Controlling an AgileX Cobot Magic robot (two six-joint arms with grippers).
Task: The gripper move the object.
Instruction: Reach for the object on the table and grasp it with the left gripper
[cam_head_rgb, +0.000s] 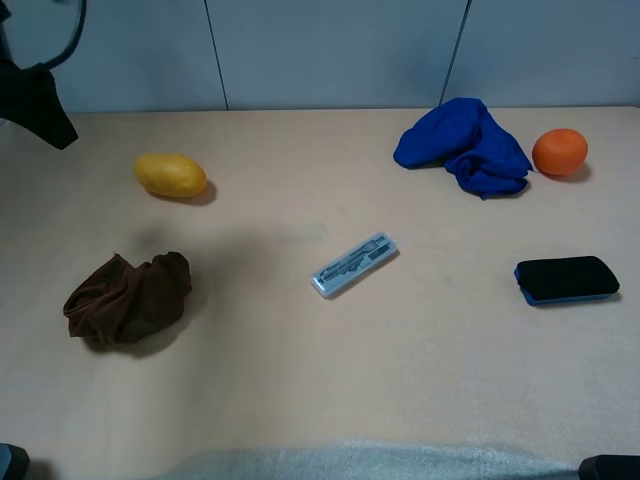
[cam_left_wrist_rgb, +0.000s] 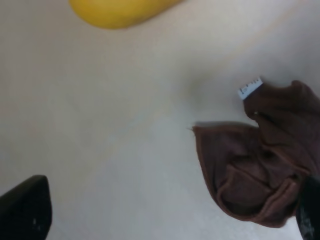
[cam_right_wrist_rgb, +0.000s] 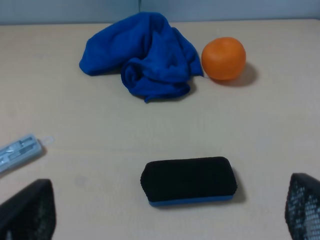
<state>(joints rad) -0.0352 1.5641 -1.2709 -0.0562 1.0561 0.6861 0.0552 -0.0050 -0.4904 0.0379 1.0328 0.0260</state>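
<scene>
At the near edge of the worktop (cam_head_rgb: 400, 380) the right hand (cam_right_wrist_rgb: 165, 215) is sitting low with its fingers (cam_right_wrist_rgb: 27, 210) spread wide, and it is grasping nothing. The black eraser (cam_head_rgb: 566, 279) is lying just ahead of it, on the near right.

On the near left the brown cloth (cam_head_rgb: 127, 300) is lying crumpled. The left hand (cam_left_wrist_rgb: 167, 215) is hanging high at the far left, also released and empty. The task is not naming its object. I am judging it to be the yellow fruit, because the left hand is the one moving toward it.

The main risk is coming from the alignment. In the left wrist view the fruit is lying at the top edge and not centred between the two fingers. A straight descent could be pinching only one end, or one finger could be landing on top of the fruit. The fruit would then be turning, rolling, or slipping out during the lift.

In the middle the clear case (cam_head_rgb: 355, 265) is lying apart from the cloth, but the fruit carried low to the right could be sweeping it.

Farther, the yellow fruit (cam_head_rgb: 170, 175) is lying beyond the cloth. It is rounded, so a brush from the arm might be rolling it.

On the far right the blue cloth (cam_head_rgb: 465, 145) and the orange (cam_head_rgb: 559, 152) are lying just beside each other, well apart from this danger.
</scene>
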